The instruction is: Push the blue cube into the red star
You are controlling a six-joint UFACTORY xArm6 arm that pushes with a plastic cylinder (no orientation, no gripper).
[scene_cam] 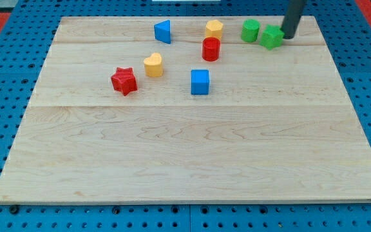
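Note:
The blue cube [199,82] sits on the wooden board, a little above the middle. The red star [124,80] lies to its left, with a wide gap between them. My tip [288,37] is at the view's top right, just right of the green star-shaped block [272,37], far from the blue cube.
A yellow heart [152,65] lies between the red star and the blue cube, slightly higher. A red cylinder [210,49] stands above the cube. A blue triangular block [163,31], a yellow block [214,28] and a green cylinder [250,30] line the top. The board's [192,167] edges border blue pegboard.

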